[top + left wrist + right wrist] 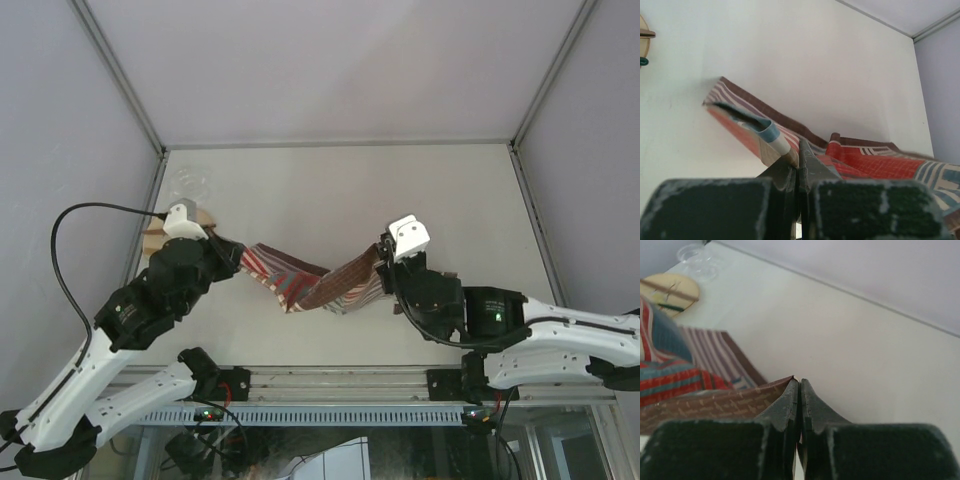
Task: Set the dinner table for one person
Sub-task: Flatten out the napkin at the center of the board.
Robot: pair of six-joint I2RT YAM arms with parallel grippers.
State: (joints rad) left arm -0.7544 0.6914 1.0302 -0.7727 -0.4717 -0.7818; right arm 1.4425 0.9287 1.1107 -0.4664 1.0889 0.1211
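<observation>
Left gripper [232, 252] is clamped on the left end of the placemat [300, 283]. Right gripper [380, 255] is clamped on its right end, fingers pressed together on the brown edge in the wrist view. The mat's long axis runs left to right between the two, roughly parallel to the near edge of the dinner table [350, 190]. It is not flat: both ends are raised, and the middle sags and folds into a V at about the midpoint, low over the near-centre of the table; contact there can't be confirmed. Each arm sits at its own end, neither nearer. Likely next step: pull the ends apart along that axis to take out the fold, then lower. A plate [155, 238] sits just behind the left gripper and a glass [190, 182] farther back, both apart from the mat.
</observation>
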